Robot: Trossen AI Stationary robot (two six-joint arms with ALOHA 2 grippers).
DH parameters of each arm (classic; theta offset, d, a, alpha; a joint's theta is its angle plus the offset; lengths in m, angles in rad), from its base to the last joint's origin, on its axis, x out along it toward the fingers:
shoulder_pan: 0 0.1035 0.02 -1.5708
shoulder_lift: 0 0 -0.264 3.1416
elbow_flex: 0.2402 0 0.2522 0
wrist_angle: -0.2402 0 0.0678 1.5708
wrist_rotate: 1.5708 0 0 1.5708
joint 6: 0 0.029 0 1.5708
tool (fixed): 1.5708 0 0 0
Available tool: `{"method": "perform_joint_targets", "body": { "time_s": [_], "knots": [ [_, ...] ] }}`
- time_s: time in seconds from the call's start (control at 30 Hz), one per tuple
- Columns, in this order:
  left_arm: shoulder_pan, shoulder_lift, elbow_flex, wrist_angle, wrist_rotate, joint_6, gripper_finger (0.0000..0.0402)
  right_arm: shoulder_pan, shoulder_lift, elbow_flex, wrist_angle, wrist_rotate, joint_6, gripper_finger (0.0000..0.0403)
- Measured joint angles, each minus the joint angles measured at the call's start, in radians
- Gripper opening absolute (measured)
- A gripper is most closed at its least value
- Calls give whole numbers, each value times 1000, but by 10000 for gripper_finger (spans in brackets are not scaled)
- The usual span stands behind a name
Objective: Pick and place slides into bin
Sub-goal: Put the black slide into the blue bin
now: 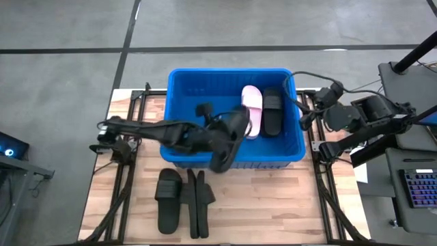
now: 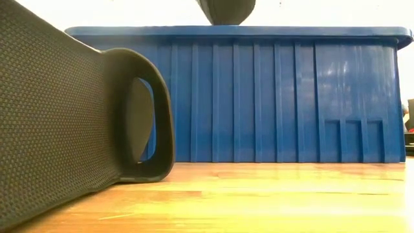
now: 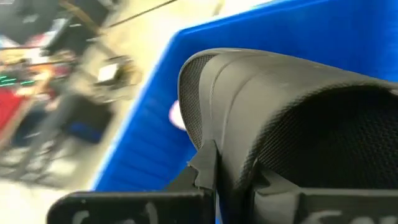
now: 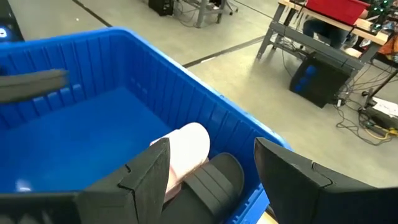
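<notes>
- Grey concrete floor surrounds a pale wooden counter [image 1: 273, 205] that carries everything
- Blue ribbed bin [image 1: 184, 96] sits mid-counter; rigid walls, a wide open top, so dropping in needs little aim
- Left hand [image 1: 229, 140] hangs over the bin's near rim, clamped tight on a black slide [image 1: 231, 137]; foam-like, probably light and bendy, best pinched at the strap or sole edge
- Right hand [image 4: 211, 171] waits beside the bin's right end, fingers half open, empty
- Pink slide [image 1: 252, 109] and a black one [image 1: 272, 113] lie inside the bin
- Black slides [image 1: 169, 199] rest on the counter in front of it
</notes>
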Motion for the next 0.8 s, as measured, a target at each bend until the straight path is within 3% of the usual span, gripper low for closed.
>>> {"method": "perform_joint_targets", "body": {
  "time_s": [0.3,0.8],
  "knots": [
    [168,133,-13,47,-147,-50,0,0,-32,2,0,-1,0,224],
    [385,359,-32,-21,-147,56,0,0,-57,2,-29,5,0,224]
  ]
}}
